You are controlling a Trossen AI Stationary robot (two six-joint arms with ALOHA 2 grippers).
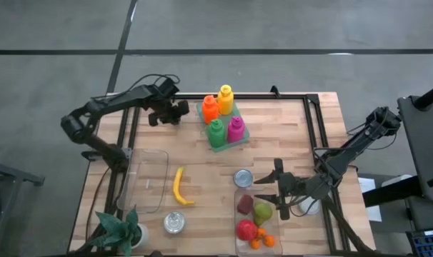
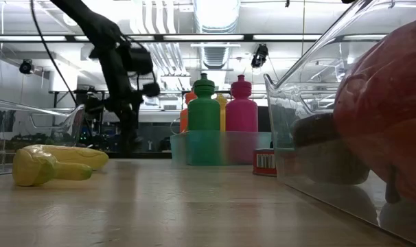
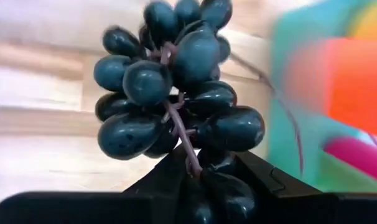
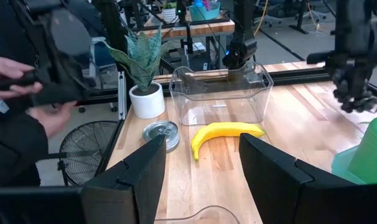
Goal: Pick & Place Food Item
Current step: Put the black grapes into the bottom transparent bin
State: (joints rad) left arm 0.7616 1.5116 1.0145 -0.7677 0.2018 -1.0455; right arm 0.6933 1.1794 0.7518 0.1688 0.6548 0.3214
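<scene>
Left gripper grips grapes (above wooden table).

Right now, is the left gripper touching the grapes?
Touching. The left wrist view shows the left gripper shut on the grapes, with the stem and lowest grapes pinched between its fingers.

Four squeeze bottles are standing together in one teal tray: orange, yellow, green and pink. Two clear bins are sitting on the worktop. One banana, two tin cans, one potted plant and one bunch of dark grapes are showing.
</scene>
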